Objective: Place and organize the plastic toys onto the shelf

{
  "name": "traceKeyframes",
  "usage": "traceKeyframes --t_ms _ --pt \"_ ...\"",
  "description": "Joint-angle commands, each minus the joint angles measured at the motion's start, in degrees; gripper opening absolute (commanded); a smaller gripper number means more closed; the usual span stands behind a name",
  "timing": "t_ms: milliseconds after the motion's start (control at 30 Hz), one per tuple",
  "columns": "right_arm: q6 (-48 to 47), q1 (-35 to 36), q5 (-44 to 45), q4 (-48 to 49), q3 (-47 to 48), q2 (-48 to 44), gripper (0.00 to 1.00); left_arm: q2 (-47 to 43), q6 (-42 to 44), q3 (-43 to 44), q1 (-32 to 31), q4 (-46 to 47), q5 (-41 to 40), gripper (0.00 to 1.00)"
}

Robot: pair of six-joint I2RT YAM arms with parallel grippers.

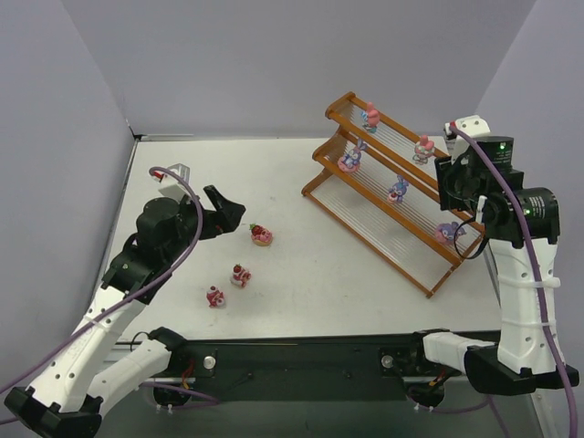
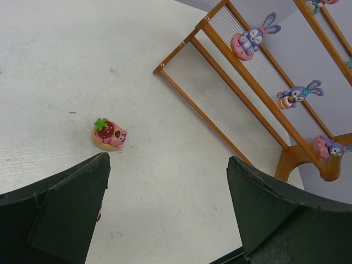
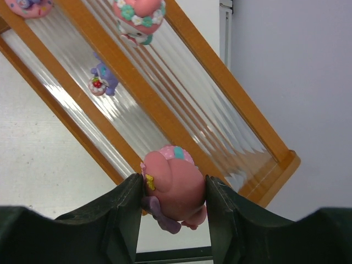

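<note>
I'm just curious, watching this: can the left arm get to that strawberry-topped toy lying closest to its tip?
Probably yes. The left tool hangs open close to the strawberry-topped toy, with only bare table between them and nothing blocking the way.

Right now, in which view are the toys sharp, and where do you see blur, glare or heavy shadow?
Top external: soft, even light, only faint shadows on the table; the figures are tiny. Left wrist: the strawberry toy is crisp, while the dark left fingers near the lens look slightly soft. Right wrist: the pink toy between the right fingers is clear, and the shelf rods carry a pale sheen.
</note>
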Motion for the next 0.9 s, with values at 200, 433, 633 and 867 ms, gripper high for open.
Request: traceKeyframes --t_ms 200,433,633,867 --pt "-9.3 -7.8 -4.9 0.7 3.7 3.4 0.01 0.3 2.1 -0.8 1.4 3.7 2.4 0.97" --pt "-9.4 -10.4 -2.9 0.6 4.3 5.7 0.04 1.7 3.1 -0.8 2.1 3.8 3.1 0.97" --pt "-10.0 -10.8 -3.5 0.7 2.4 4.9 0.09 3.2 4.4 0.2 2.2 3.1 2.9 0.97" --pt "-10.1 -13.0 -4.3 1.5 1.4 6.6 0.09 4.5 5.6 1.3 2.1 2.6 2.4 0.97"
